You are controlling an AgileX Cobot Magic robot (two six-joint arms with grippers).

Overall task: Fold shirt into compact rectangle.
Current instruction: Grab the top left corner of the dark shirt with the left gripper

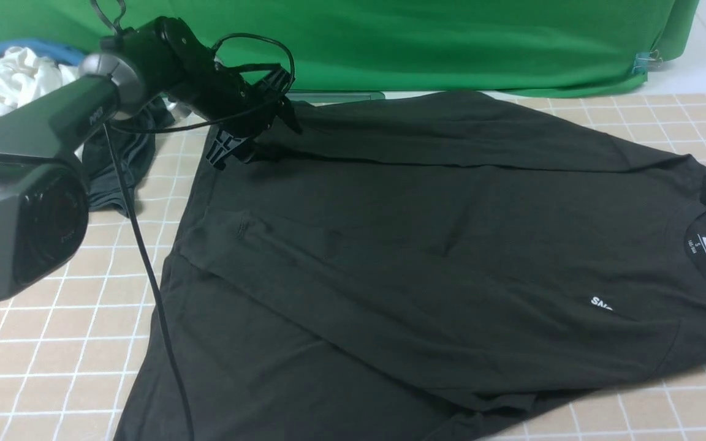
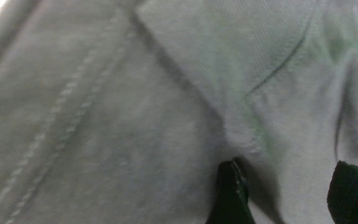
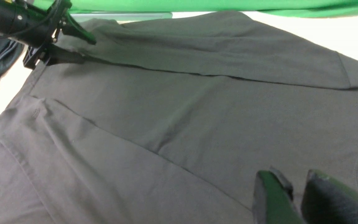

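Beige checked tabletop carried the shirt lying flat, long axis left-to-right, collar toward the right. Only the right wrist view showed the right gripper narrowly parted and empty. Farther off, the left gripper stood wide apart at the hem's far corner, gripping nothing.

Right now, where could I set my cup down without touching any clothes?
The shirt covers most of the table. Bare table shows at the near left, between the left arm and the shirt's hem, and at the far right, between the green backdrop and the shirt's shoulder. The far left is crowded: white garment, dark garment, left claw.
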